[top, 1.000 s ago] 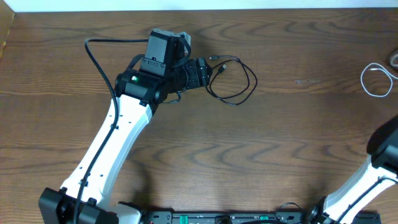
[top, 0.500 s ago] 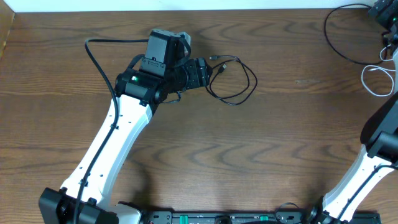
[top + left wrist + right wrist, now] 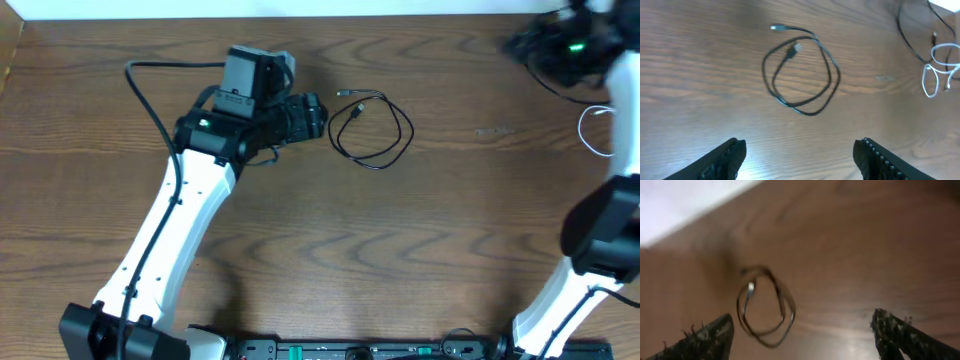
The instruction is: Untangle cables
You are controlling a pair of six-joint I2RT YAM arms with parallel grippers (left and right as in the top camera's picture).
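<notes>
The black cable (image 3: pixel 385 165) lies in a loose double loop on the wooden table, both plug ends at its upper left. My left gripper (image 3: pixel 312 117) stands open just left of it, not touching. In the left wrist view the black cable (image 3: pixel 790 52) lies ahead of the open left gripper (image 3: pixel 800 160), with nothing between the fingers. The white cable (image 3: pixel 582 128) lies coiled at the far right, partly behind my right arm; it also shows as the white cable (image 3: pixel 930 75). My right gripper (image 3: pixel 530 45) is blurred at the top right. The right wrist view shows the black cable (image 3: pixel 749 287) beyond the open, empty right gripper (image 3: pixel 802 337).
A thick black robot cable (image 3: pixel 135 85) curves off my left arm. A loose, thin black cable (image 3: pixel 907 40) lies near the white coil. The table's far edge (image 3: pixel 400 12) meets a white wall. My right arm (image 3: pixel 600 230) rises along the right side.
My left gripper has barely moved. My right arm has swung down and leftward along the table's far right edge, now blurred with motion.
</notes>
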